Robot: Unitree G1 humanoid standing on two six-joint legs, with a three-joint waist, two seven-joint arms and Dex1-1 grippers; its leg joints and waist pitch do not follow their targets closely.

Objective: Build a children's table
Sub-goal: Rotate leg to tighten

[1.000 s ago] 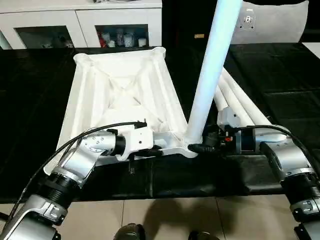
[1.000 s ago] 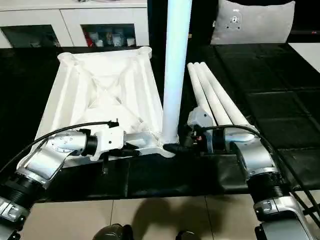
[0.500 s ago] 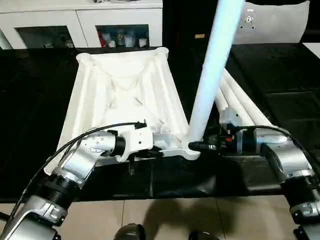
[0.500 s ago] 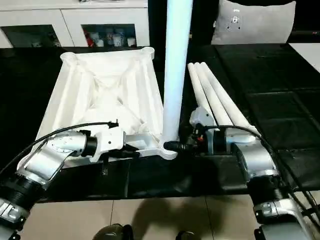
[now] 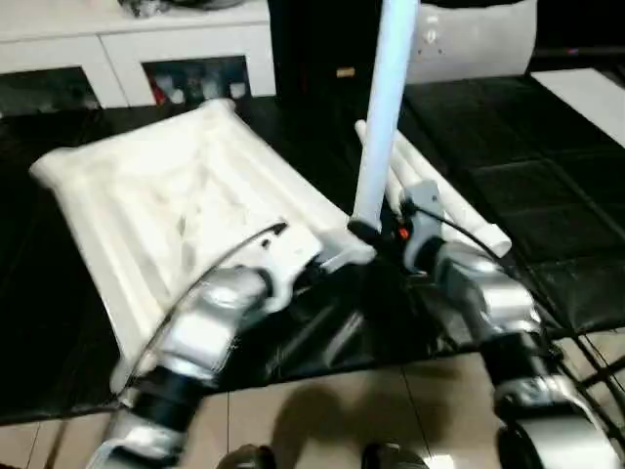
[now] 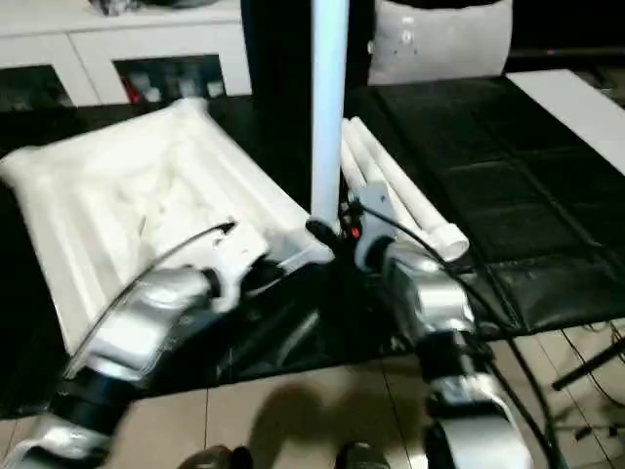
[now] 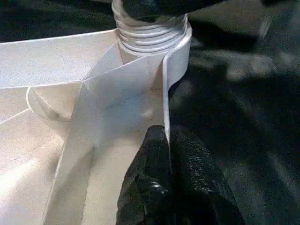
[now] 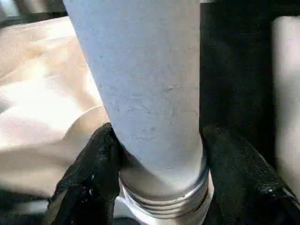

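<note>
The white table top (image 5: pixel 166 205) lies underside up on the black worktable, set diagonally. One white leg (image 5: pixel 383 107) stands upright in its near corner socket (image 7: pixel 152 40), where the leg's threaded base shows. My right gripper (image 8: pixel 161 176) is shut on the leg just above that base, one finger (image 8: pixel 89 173) on each side. My left gripper (image 7: pixel 166 140) is shut on the top's thin rim wall right beside the socket. Three more legs (image 6: pixel 395 181) lie side by side on the black cover, just beyond my right forearm.
The black-covered worktable (image 5: pixel 547 176) ends at a front edge close to me, with tiled floor (image 5: pixel 322 420) below. White cabinets (image 5: pixel 146 59) and a grey cushion (image 5: pixel 479 39) stand behind. A white sheet (image 5: pixel 586 88) lies at the far right.
The whole view has shifted. Beyond that, the table top with the upright leg has turned, its far end swinging to the left. Both grippers have kept their hold.
</note>
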